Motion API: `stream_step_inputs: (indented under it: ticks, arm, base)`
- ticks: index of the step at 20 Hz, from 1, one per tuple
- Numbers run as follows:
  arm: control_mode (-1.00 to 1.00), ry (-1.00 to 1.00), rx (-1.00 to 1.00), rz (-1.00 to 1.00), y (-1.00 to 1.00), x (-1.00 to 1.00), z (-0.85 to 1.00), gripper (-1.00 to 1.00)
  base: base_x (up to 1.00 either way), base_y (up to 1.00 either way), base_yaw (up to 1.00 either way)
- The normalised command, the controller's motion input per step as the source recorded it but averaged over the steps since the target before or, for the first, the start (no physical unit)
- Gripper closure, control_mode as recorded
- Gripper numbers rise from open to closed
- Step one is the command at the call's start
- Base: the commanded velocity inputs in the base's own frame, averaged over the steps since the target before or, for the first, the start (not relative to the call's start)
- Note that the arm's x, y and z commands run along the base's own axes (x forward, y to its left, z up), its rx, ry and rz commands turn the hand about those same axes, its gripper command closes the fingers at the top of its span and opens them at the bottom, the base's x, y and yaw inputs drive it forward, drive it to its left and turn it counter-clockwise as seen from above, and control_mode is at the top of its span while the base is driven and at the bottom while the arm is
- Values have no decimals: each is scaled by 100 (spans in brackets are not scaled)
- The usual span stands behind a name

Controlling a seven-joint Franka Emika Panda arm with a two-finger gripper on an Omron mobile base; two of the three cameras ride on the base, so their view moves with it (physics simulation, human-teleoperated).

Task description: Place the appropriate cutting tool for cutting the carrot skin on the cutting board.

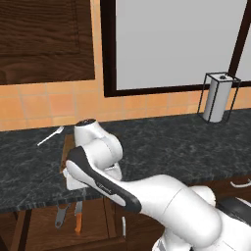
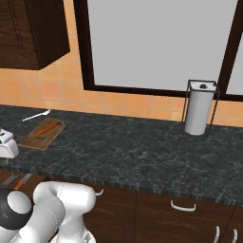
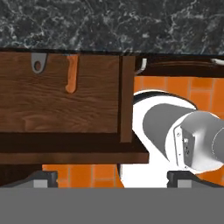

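The cutting tool (image 1: 60, 215), a small grey peeler, lies in an open wooden drawer (image 1: 95, 220) below the counter edge. Beside it is an orange-handled knife (image 1: 78, 219). In the hand view only a grey end of the cutting tool (image 3: 38, 62) with a hole sticks out from under the counter, next to the knife (image 3: 71, 74). My gripper (image 3: 113, 180) hangs above the drawer, looking down into it, open and holding nothing. The carrot (image 2: 47, 128) lies on the cutting board (image 2: 33, 140) at the counter's left. In the left base view my arm covers most of the cutting board (image 1: 68, 145).
A white fork (image 1: 50, 136) lies on the dark counter (image 1: 186, 152) behind the board. A paper towel holder (image 1: 218, 98) stands at the back right by the wall. Closed drawers with white handles (image 2: 182, 206) run under the counter to the right.
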Motion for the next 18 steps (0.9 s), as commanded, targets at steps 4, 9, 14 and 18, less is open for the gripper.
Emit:
stream_step_inputs:
  ticks: [4,9,14,18]
  arm:
    - [-100,0,-14,0,23,-38,-64,-100]
    - [-100,1,-1,-2,2,-53,-49,-100]
    - [-100,2,0,0,0,-30,-34,-100]
    - [-100,0,0,0,0,-12,-24,-100]
  base:
    - [0,0,0]
    - [0,0,0]
    - [0,0,0]
    - [0,0,0]
